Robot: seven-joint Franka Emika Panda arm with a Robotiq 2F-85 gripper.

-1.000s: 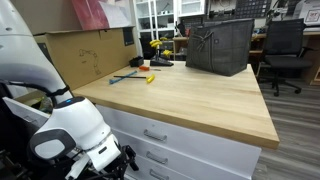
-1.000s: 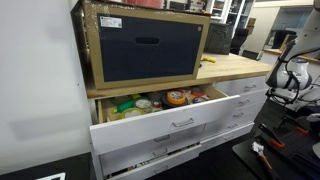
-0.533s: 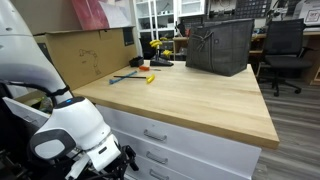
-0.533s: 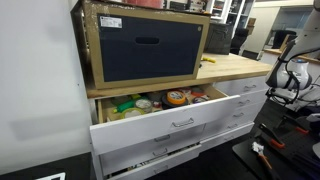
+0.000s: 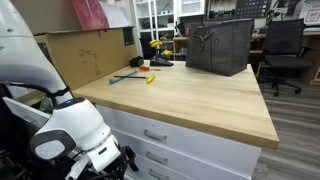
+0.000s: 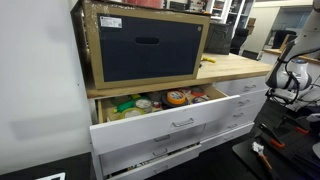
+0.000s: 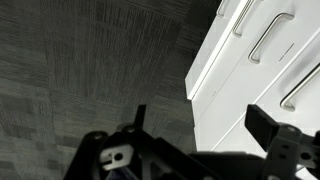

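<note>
My fingers (image 7: 265, 128) hang spread apart with nothing between them, low over the grey carpeted floor (image 7: 90, 70). The white drawers (image 7: 240, 75) stand just to my right, apart from me, their metal handles (image 7: 272, 35) untouched. They sit under the wooden counter (image 5: 190, 95), which shows in both exterior views.

Wrist view: drawer handles (image 7: 272, 35), n = 4; gripper fingers (image 7: 265, 125), n = 2.
Exterior view: open drawer (image 6: 170, 122), n = 1; cardboard-framed dark box (image 6: 145, 45), n = 1. Drawer contents too small to count.
Exterior view: wooden countertop (image 5: 190, 100), n = 1; dark bin (image 5: 220, 45), n = 1; office chair (image 5: 285, 50), n = 1.
</note>
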